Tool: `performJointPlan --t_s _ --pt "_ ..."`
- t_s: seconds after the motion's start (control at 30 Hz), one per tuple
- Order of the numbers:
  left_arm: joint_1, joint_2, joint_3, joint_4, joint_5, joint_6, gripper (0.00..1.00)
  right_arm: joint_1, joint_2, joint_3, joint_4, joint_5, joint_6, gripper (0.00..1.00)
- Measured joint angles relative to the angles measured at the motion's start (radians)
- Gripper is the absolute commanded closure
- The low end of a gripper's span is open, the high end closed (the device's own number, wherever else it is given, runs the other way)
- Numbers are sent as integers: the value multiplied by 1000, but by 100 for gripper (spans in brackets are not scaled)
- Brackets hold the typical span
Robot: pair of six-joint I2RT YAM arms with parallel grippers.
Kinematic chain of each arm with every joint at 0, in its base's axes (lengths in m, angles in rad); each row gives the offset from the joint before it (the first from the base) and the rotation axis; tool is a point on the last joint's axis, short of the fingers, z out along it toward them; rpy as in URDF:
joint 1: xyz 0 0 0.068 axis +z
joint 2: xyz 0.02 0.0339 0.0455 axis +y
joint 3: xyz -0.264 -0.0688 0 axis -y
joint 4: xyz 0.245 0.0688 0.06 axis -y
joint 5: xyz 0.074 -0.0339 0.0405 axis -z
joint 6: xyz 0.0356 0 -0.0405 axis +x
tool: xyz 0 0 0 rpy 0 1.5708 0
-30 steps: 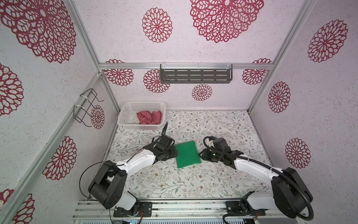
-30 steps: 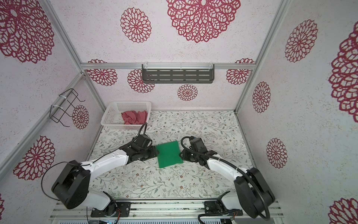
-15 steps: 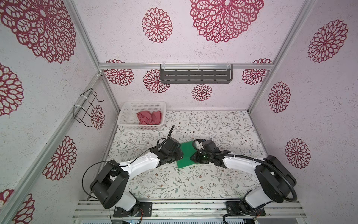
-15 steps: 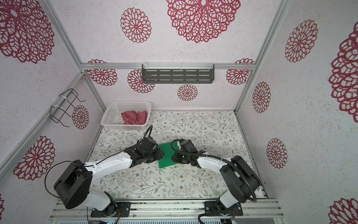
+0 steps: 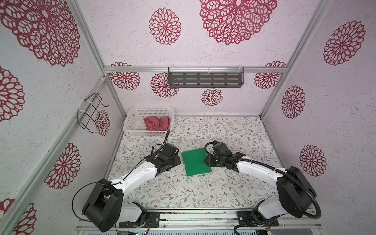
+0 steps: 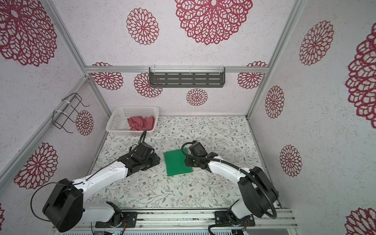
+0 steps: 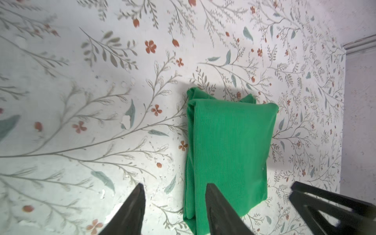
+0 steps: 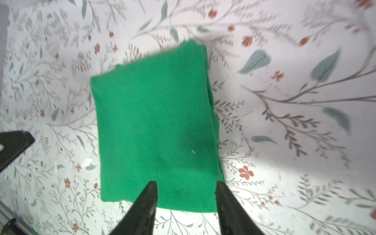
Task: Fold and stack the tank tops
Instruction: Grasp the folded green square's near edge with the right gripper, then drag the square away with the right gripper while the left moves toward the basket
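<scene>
Right wrist view: we find the right claw [image 8: 186,183] spread and pinching nothing. Its tips sit over the near edge of the green top [image 8: 154,122].
Left wrist view: the left claw [image 7: 175,185] is likewise spread and empty. One finger overlaps the top's layered side, and the other is over bare table [image 7: 81,101].
Fold condition: the green top is a compact rectangle, flat on the middle of the table, between the two claws in both top views. Two small cloth ends poke out past one short edge. We judge them to be strap ends.
Step in hand: we judge the fold finished and the claws due to clear off.
Method: we advise lifting each claw straight up, jaws wide, before swinging it aside, so no finger snags a layer. Sideways travel at cloth height would drag the upper layer.
Risk: ribbed knit is soft and slides on itself. A light brush at the layered side could open the fold.
Alignment: the rectangle lies slightly askew to the table edges. We would leave it as the base of the stack.
Far corner: the basket [image 5: 146,133] stands at the far left of the table, well apart from the green top.
Remaining work: the red top [image 5: 156,123] lies crumpled in the basket, unfolded. We judge it next, and the left arm is nearer.
</scene>
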Motion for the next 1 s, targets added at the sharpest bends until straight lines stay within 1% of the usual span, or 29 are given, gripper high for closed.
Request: performJointPlan --t_s 0.07,0.17,0.33,0.43,0.5,0.6,0.77,0.87,1.0 --pt "20 -40 0 -24 -6 14 48 28 0 58 -50 64 -8 31" --pt "50 -103 0 -65 -12 35 47 103 44 134 -109 147 -6 31" --pt "101 -203 0 -132 -29 65 47 226 248 269 -166 233 6 31" --pt "122 -239 0 -154 -32 78 47 261 366 322 -177 254 16 31" --pt "130 -253 -1 -167 -33 82 47 264 424 344 -190 270 20 31" --pt "138 -264 -8 -174 -33 87 47 255 478 372 -200 291 21 31" --pt "150 -265 -16 -190 -30 101 46 219 485 375 -193 298 14 31" --pt "159 -265 -16 -190 -30 109 46 152 477 344 -154 297 -9 31" --pt "172 -265 -16 -192 -30 120 45 8 460 306 -108 297 -76 30"
